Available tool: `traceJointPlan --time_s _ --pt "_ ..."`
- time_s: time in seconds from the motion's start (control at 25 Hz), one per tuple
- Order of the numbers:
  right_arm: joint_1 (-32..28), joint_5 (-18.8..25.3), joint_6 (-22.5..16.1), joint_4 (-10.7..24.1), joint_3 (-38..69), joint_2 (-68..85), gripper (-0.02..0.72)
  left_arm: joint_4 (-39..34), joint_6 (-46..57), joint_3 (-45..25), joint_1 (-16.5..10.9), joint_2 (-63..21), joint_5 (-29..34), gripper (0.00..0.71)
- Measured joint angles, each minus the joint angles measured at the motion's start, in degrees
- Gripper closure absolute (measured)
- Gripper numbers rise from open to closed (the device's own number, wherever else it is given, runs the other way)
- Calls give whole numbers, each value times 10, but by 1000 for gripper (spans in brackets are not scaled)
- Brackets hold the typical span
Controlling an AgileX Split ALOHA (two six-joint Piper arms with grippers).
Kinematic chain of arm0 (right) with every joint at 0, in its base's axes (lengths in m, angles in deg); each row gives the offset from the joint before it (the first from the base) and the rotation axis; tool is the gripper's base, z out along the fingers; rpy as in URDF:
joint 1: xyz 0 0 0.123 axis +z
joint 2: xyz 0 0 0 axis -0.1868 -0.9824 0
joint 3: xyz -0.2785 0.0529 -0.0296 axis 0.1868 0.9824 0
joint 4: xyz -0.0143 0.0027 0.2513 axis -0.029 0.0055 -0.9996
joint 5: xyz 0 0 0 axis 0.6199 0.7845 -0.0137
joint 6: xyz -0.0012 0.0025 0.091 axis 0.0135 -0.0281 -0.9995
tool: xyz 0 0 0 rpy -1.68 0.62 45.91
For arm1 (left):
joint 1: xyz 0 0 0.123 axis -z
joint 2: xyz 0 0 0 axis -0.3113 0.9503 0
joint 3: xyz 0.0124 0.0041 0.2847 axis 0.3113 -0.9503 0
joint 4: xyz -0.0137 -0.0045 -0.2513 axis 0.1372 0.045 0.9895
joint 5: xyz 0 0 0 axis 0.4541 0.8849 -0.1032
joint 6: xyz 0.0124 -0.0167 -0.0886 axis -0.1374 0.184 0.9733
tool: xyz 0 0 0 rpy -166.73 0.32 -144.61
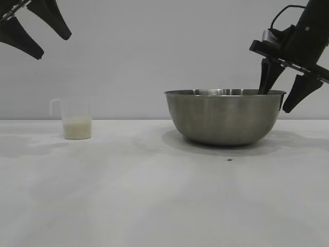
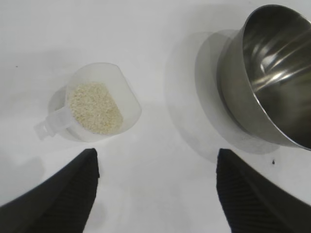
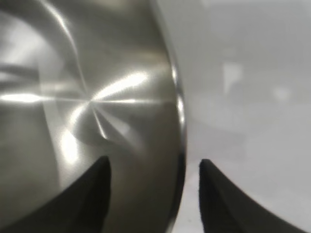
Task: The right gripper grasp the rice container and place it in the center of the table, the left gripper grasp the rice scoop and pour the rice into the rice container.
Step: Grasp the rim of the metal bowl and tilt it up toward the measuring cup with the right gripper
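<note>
While the bowl sits on the tabletop, the scene reads so:

Right gripper [image 1: 284, 92]: at the bowl's right edge, fingers apart and straddling the rim, one finger [image 3: 82, 194] inside, the other [image 3: 228, 204] outside; whether either touches the steel I cannot tell.
Bowl [image 1: 224, 117]: steel, upright on the tabletop [image 1: 154, 195], right of centre in the exterior view; a dark speck [image 1: 229, 159] lies just in front of it.
Left gripper [image 1: 38, 33]: high at the upper left, fingers apart, holding nothing, well above the scoop.
Scoop [image 1: 77, 119]: clear cup with side handle, upright on the tabletop, well apart from the bowl, to its left.
Rice [image 2: 95, 108]: white grains filling the lower part of the scoop.
</note>
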Motion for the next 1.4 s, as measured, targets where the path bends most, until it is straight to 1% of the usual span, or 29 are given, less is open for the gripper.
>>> traceJointPlan --time_s 0.08,0.4,0.44,0.48,0.52,0.56,0.68,0.72,0.76,1.0,1.4 --pt "0 -1 0 -3 0 -7 457 0 0 0 0 0 -1 259" --pt "0 -2 0 -11 0 -21 456 0 0 0 0 0 -2 259" --pt "0 -2 0 -11 0 -21 498 0 0 0 0 0 -2 259" --pt "0 -4 0 -11 0 -21 517 0 0 0 0 0 -2 259" --pt "0 -5 0 -11 0 -21 513 0 0 0 0 0 -2 259" --pt "0 -7 0 -11 0 -21 567 0 0 0 0 0 -2 259" --pt "0 -9 1 -6 0 -21 650 0 0 0 0 0 -2 259" --pt "0 -6 1 -5 0 -22 640 0 0 0 0 0 -2 259" --pt "0 -5 1 -5 0 -23 703 0 0 0 0 0 -2 259" --pt "0 -14 -4 -3 0 -24 703 0 1 0 0 0 -2 259" --pt "0 -8 -4 -7 0 -24 703 0 1 0 0 0 -2 259"
